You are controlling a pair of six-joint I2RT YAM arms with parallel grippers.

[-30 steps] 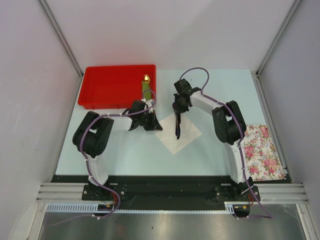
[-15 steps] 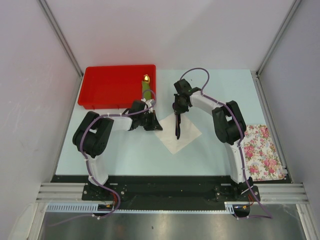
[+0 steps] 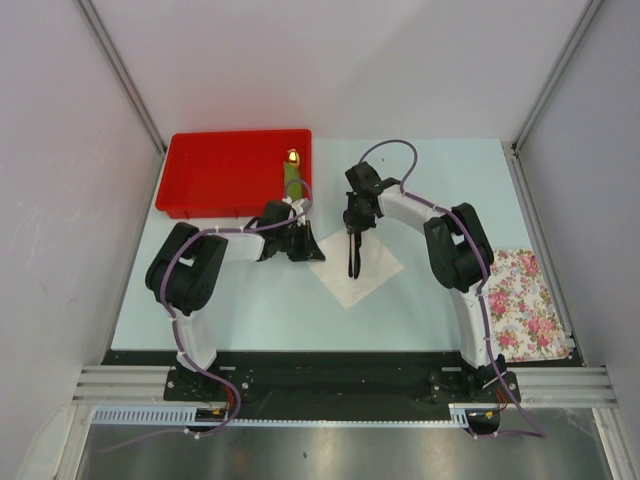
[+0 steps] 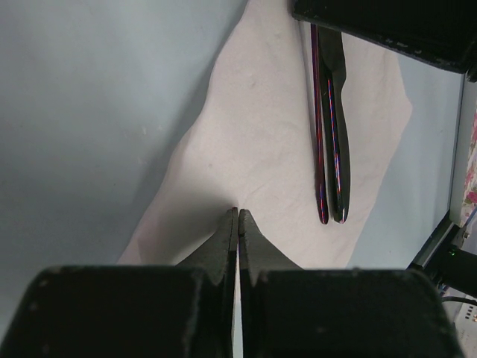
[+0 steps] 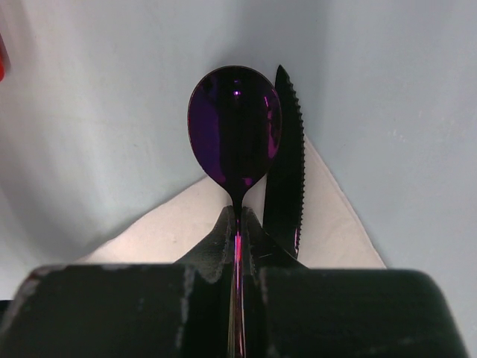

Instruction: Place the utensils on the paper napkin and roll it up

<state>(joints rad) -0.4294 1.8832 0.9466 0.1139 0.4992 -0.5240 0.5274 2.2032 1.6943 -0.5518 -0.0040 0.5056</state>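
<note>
R gripper (image 5: 238, 215) on spoon (image 5: 235, 123) neck | knife (image 5: 287, 175) beside | L gripper (image 4: 238, 212) pinches napkin (image 4: 257, 142)

There is one white paper napkin (image 3: 372, 280) on the one desk (image 3: 250, 300). There are two utensils (image 3: 352, 256): one spoon (image 5: 235, 127) with a purple bowl and one black serrated knife (image 5: 285, 171). Also counted are one red tray (image 3: 215, 175), one green piece (image 3: 293, 180) with a gold tip, one flowered cloth (image 3: 525, 305), and two arms, the left arm (image 3: 190, 270) and the right arm (image 3: 455, 245).

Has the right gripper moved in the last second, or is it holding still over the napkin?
Yes, slightly. The right gripper, shut on the spoon, has edged toward the front edge of the desk.
</note>
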